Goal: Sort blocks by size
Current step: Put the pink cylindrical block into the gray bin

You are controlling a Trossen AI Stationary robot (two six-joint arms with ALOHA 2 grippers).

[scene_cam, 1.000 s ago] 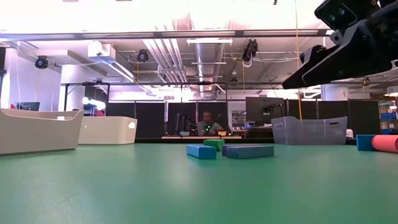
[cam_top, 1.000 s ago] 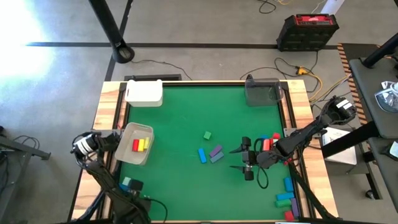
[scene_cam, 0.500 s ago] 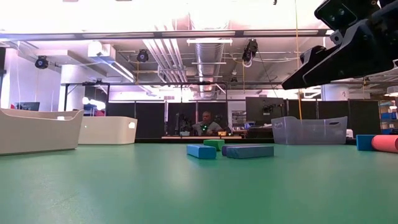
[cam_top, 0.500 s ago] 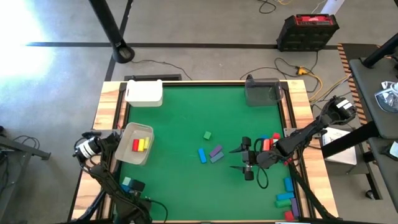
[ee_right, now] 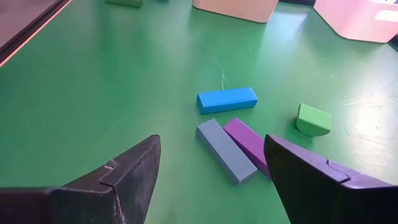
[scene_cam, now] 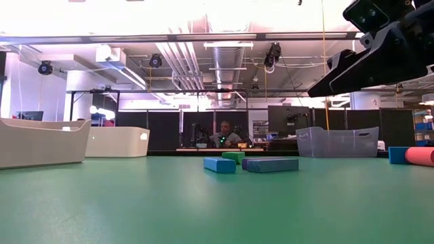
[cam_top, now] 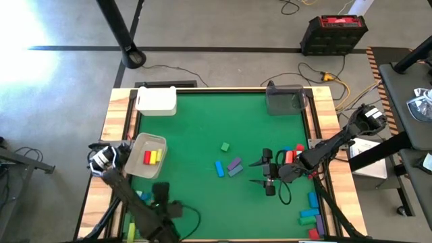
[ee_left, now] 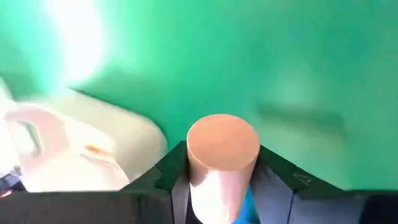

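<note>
My left gripper (cam_top: 162, 192) hangs over the mat near the table's near left corner, shut on a tan cylinder block (ee_left: 222, 149). My right gripper (cam_top: 260, 172) stands open right of centre, its fingers pointing toward the left edge at a cluster of blocks lying flat on the mat: a blue bar (ee_right: 227, 99), a grey-blue bar (ee_right: 226, 151), a purple bar (ee_right: 249, 145) and a green piece (ee_right: 313, 119). In the high view the cluster lies around the blue bar (cam_top: 219, 168). Nothing sits between the right fingers (ee_right: 211, 144). My left gripper pinches the tan cylinder by its curved sides (ee_left: 194, 168) between the two fingers. The cylinder lies across the fingers, its round end face (ee_left: 222, 140) turned up toward the wrist camera. A bit of blue (ee_left: 249, 208) shows behind it. Whether it touches the mat is hidden.
A beige tray (cam_top: 137, 164) with red and yellow blocks stands at the left, a white tray (cam_top: 156, 101) at the far left, a clear bin (cam_top: 285, 100) at the far right. More blocks lie by the right edge (cam_top: 310, 210). A person (scene_cam: 226, 134) sits in the room behind.
My left arm has swung toward the table's right edge, carrying its gripper a little further in over the green mat.
</note>
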